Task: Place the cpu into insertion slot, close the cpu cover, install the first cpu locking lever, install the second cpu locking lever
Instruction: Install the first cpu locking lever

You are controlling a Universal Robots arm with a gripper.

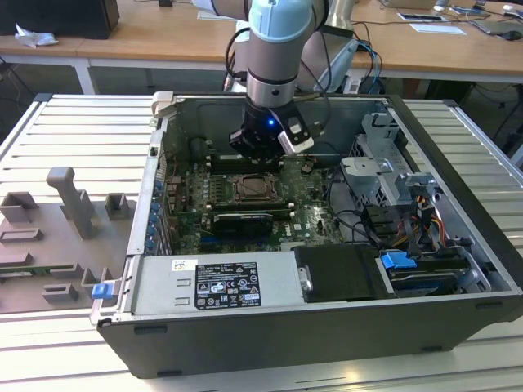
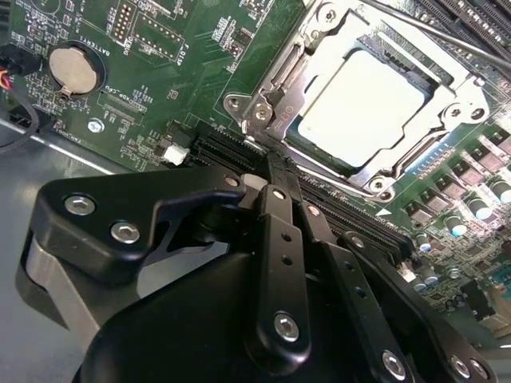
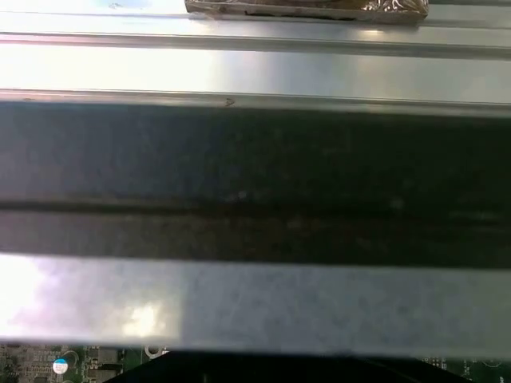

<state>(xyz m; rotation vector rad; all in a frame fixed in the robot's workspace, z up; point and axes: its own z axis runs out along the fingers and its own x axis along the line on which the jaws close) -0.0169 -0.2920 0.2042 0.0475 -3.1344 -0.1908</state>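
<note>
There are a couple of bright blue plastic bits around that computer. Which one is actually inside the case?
The blue tab sits inside the case, among the cables on the exterior view's right. The smaller blue clip lies outside, at the case's corner beside the grey fixture.

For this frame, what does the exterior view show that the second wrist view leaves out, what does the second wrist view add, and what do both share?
Exterior view alone: the open dark computer case, grey power supply box and blue-lit arm wrist above the board.

Second wrist view alone: the pale square cpu seated under the silvery frame-shaped cpu cover, with the black gripper at the cover's edge, plus a round coin battery.

Shared: the green circuit board and socket.
</note>
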